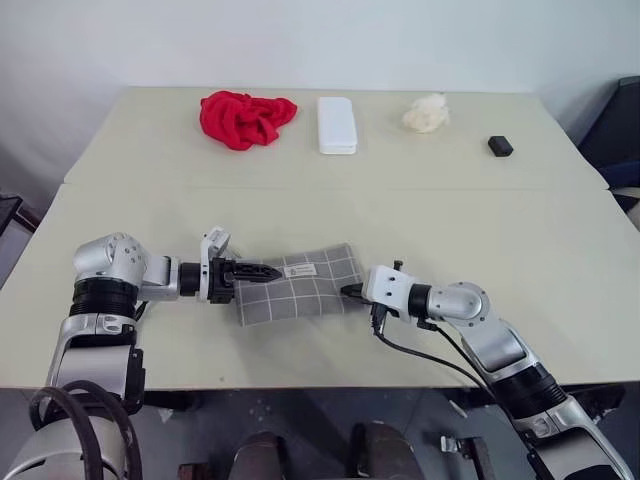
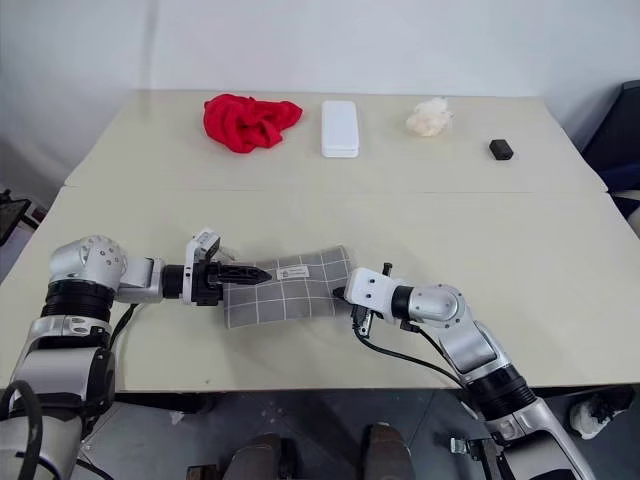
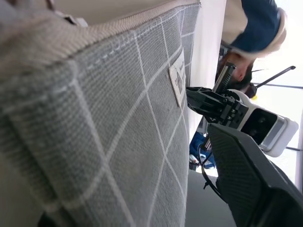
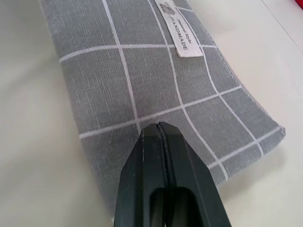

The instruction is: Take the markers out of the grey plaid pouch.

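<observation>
The grey plaid pouch (image 1: 300, 285) lies flat near the table's front edge, its white label up. My left gripper (image 1: 262, 271) reaches in level from the left and stands open around the pouch's left end. One black finger (image 3: 246, 179) stands a little clear of the fabric (image 3: 118, 118). My right gripper (image 1: 350, 291) is shut, and its tips (image 4: 158, 125) rest against the pouch's right end (image 4: 142, 71). No fabric shows between the shut fingers. The markers are out of view.
Along the table's far side lie a crumpled red cloth (image 1: 245, 118), a white rectangular case (image 1: 337, 124), a cream crumpled wad (image 1: 426, 114) and a small black block (image 1: 500, 146). A seam (image 1: 330, 187) crosses the table between them and the pouch.
</observation>
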Motion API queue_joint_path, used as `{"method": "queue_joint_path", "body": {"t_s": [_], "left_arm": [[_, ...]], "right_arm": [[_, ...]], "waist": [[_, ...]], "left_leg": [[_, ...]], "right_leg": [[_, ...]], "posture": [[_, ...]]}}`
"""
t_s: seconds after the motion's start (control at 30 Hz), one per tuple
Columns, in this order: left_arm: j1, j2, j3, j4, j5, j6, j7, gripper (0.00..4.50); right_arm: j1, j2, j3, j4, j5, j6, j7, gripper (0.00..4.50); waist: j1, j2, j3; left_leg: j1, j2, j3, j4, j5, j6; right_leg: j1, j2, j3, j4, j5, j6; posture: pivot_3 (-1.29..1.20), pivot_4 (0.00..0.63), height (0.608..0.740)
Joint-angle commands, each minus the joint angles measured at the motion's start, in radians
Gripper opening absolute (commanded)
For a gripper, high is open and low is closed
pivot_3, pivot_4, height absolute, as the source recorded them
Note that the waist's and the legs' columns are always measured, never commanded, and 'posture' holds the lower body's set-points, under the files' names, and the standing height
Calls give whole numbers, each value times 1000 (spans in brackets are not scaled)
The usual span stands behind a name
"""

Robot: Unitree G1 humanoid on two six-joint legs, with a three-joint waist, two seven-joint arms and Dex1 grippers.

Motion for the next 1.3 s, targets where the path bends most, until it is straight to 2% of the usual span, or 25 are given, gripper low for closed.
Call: {"method": "queue_joint_path", "body": {"t_s": [0.03, 0.17, 0.27, 0.37, 0.8, 0.93, 1.03, 1.2, 1.3], "left_arm": [[19, 19, -8, 14, 54, 1, 15, 3029], [20, 20, 4, 20, 53, -2, 13, 3029], [27, 26, 31, 17, 49, 6, 23, 2482], [40, 46, 29, 2, 45, 10, 21, 1671], [41, 13, 62, -1, -5, 10, 59, 1671], [55, 2, 86, -17, -10, 10, 72, 879], [68, -3, 114, -32, -5, 10, 92, 23], [115, 11, 152, -127, -26, -5, 50, 23], [190, 35, 170, -335, -39, -226, -65, 23]], "right_arm": [[19, -15, 3, 9, -20, -1, 13, 0], [16, -12, 5, 16, -23, -6, 15, 0], [14, -12, 4, 18, -24, -8, 15, 0], [15, -15, 2, 21, -23, -12, 18, 0], [10, -9, 6, 34, -24, -28, 32, 0], [15, -10, 7, 30, -20, -32, 43, 0], [20, -11, 6, 25, -18, -32, 49, 0], [41, -20, -24, -4, 22, -50, 71, 0], [89, -65, -107, -105, 123, -17, 112, 0]], "waist": [[0, 0, 0], [0, 0, 0], [-1, 0, 0], [-2, 0, 0], [0, 0, 0], [0, 0, 0], [0, 0, 0], [0, 0, 0], [0, 0, 1]], "left_leg": [[0, 0, 0, 0, 0, 0], [0, 0, 0, 0, 0, 0], [0, 0, 0, 0, 0, 0], [0, 0, 0, 0, 0, 0], [0, 0, 0, 0, 0, 0], [0, 0, 0, 0, 0, 0], [0, 0, 0, 0, 0, 0], [1, 0, 0, 0, 0, 0], [0, 0, 0, -1, 0, 0]], "right_leg": [[0, 0, 0, 0, 0, 0], [0, 0, 0, 0, 0, 0], [0, 0, 0, 0, 0, 0], [0, 0, 0, 0, 0, 0], [0, 0, 0, 0, 0, 0], [0, 0, 0, 0, 0, 0], [0, 0, 0, 1, 0, 0], [0, 0, 0, 1, 0, 0], [-1, -1, 1, 0, 0, 0]], "posture": [[0, 150, 740], [0, 150, 740], [0, 150, 740], [0, 150, 740], [0, 150, 740], [0, 150, 740], [0, 150, 740], [0, 150, 740], [0, 150, 740]]}}
